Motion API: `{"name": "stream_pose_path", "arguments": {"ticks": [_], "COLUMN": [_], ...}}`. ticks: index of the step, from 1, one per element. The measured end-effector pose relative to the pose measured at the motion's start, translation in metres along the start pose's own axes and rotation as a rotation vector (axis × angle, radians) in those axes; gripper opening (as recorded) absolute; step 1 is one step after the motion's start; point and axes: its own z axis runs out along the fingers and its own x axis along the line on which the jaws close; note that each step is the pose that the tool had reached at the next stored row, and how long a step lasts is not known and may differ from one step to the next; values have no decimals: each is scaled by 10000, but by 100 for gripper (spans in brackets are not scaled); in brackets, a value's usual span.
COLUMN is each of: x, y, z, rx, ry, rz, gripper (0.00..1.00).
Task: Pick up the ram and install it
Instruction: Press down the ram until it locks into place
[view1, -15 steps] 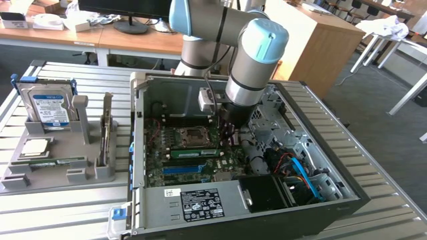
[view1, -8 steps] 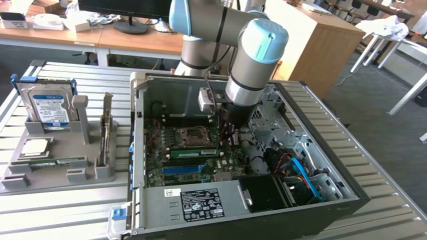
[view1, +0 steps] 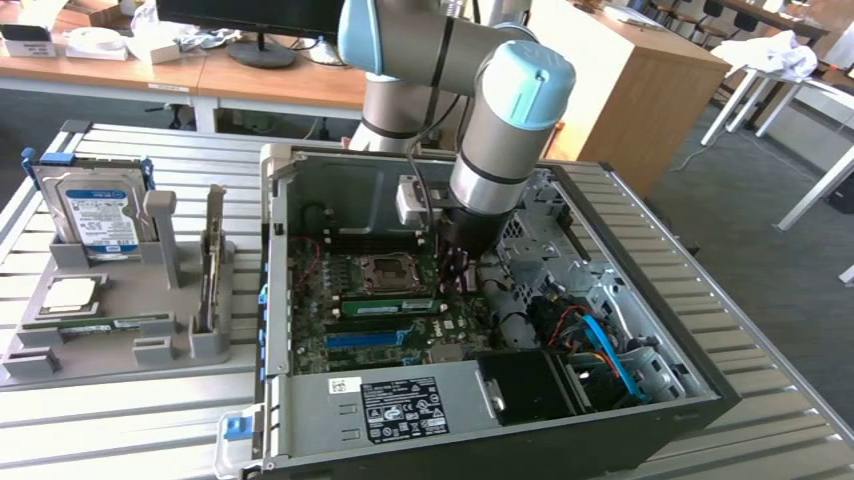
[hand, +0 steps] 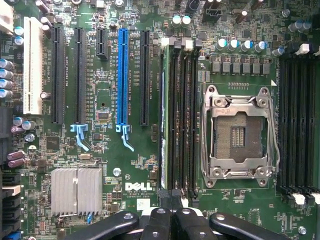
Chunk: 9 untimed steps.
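Observation:
The ram (view1: 387, 305) is a thin green stick standing on edge in a memory slot of the motherboard, beside the open processor socket (view1: 384, 270). In the wrist view the ram (hand: 163, 115) sits in the slot nearest the blue card slot, with its edge facing the camera. My gripper (view1: 454, 268) reaches down into the open computer case, just to the exterior view's right of the ram. Its black fingers (hand: 159, 222) are shut together over one end of the memory slots. Nothing shows between them.
A grey tray (view1: 120, 355) on the exterior view's left holds a hard drive (view1: 91, 215), a silver processor (view1: 70, 295), an upright expansion card (view1: 211, 265) and another green stick (view1: 107, 323). The case walls (view1: 274, 260), power supply (view1: 400, 405) and cables (view1: 587, 335) crowd the gripper.

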Motion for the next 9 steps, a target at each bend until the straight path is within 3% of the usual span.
{"name": "stream_pose_path", "arguments": {"ticks": [9], "x": [2], "y": [0], "z": [22], "rx": [0], "ry": [-1], "rz": [1], "gripper": [10]}}
